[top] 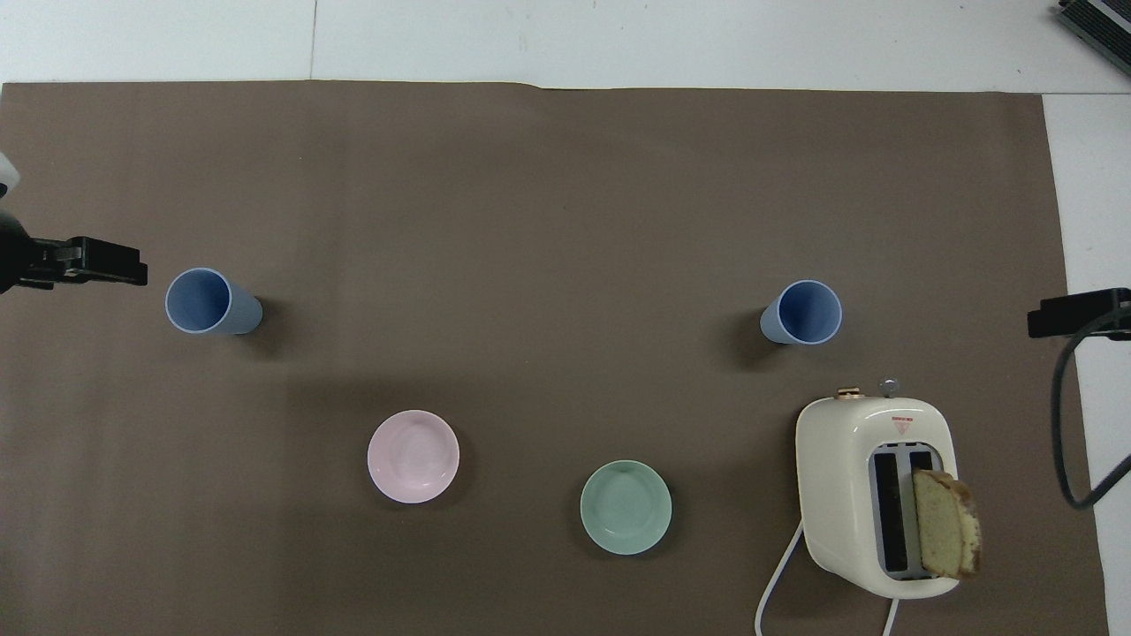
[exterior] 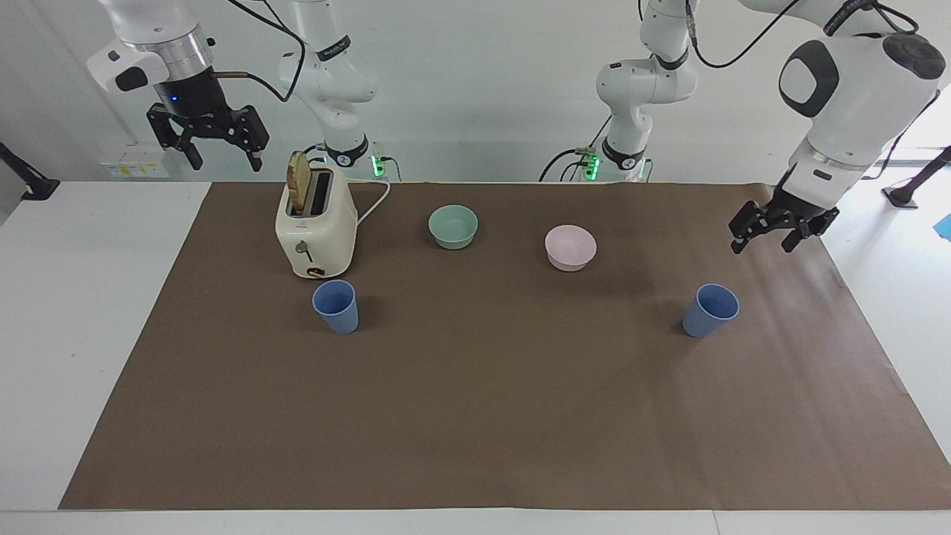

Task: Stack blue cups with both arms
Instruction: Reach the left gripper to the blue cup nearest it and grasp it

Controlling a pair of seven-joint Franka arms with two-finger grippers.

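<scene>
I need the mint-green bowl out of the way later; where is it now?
The mint-green bowl stands on the brown mat between the toaster and the pink bowl, nearer to the robots than both blue cups.

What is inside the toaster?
A slice of bread stands in one slot of the toaster, sticking out the top. The other slot looks empty. The bread's bottom part is hidden down inside.
</scene>
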